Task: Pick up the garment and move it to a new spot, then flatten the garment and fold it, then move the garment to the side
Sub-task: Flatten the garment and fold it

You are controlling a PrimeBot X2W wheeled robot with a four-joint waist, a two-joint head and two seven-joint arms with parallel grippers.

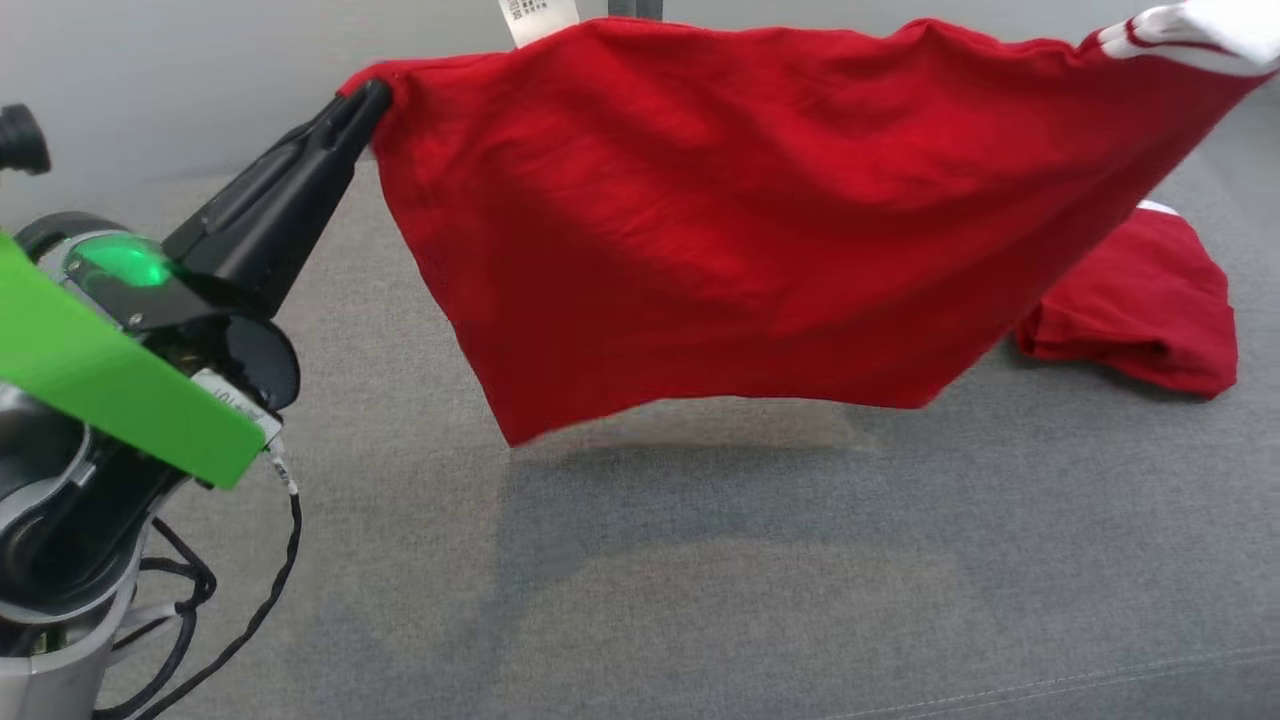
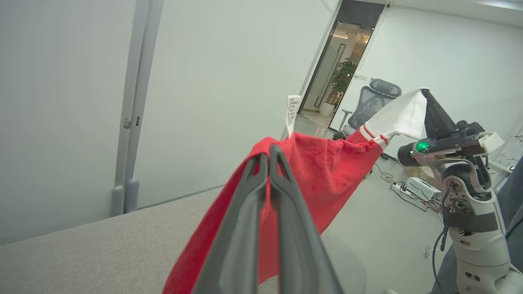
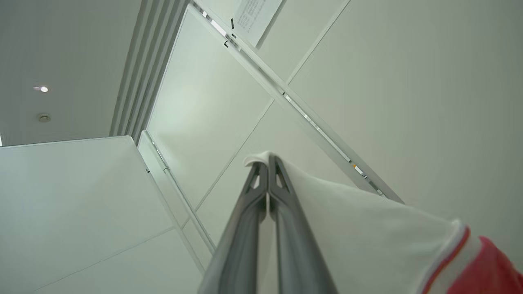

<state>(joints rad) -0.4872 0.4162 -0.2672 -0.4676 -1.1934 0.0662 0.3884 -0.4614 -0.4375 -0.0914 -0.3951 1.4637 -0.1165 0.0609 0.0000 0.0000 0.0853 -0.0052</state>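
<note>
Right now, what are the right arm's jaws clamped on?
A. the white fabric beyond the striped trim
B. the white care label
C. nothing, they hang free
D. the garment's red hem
A: the right gripper, jaws shut, pinches the white fabric of the garment; the red begins past the striped trim.

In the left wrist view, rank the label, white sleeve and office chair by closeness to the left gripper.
1. Label, just above the left gripper.
2. White sleeve, right, at the garment's far end.
3. Office chair, far back across the room.
</note>
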